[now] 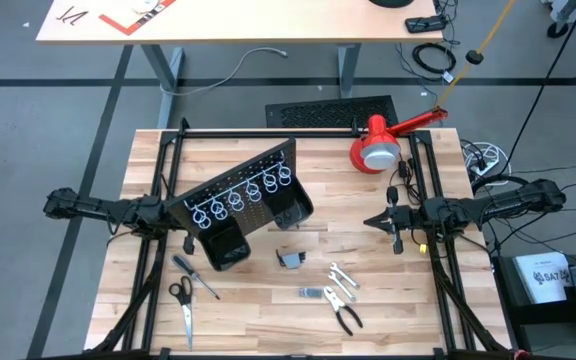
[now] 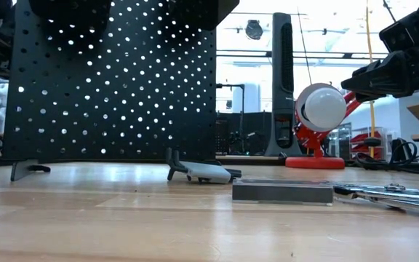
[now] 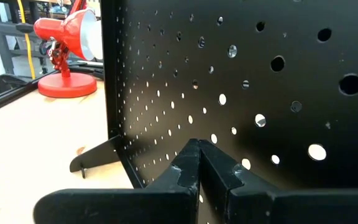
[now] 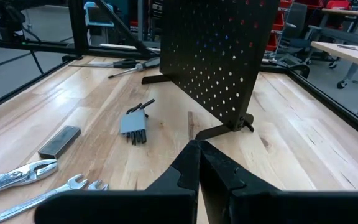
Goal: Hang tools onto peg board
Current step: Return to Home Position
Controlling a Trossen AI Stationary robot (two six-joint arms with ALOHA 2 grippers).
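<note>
1. Black perforated metal peg board (image 1: 243, 195) stands on its feet at the centre left of the high frame, white hooks (image 1: 236, 200) in a row on its face; I see no tool hanging from them.
2. Loose on the pale wooden table (image 1: 388, 300), lower half of the frame: black-handled scissors (image 1: 183, 305), a dark screwdriver (image 1: 196, 277), a grey hex-key set (image 1: 290, 260), a small grey metal block (image 1: 311, 293), two silver wrenches (image 1: 342, 277) and silver pliers (image 1: 344, 309).
3. My left gripper (image 1: 174, 213) sits at the board's left end, fingers pressed together on nothing.
4. My right gripper (image 1: 376, 221) hovers at middle right, likewise closed and empty.
5. Every tool lies flat, neither pincer mid-grasp. My judgement: the next move calls for opening over one tool, likely a nearby wrench.
</note>
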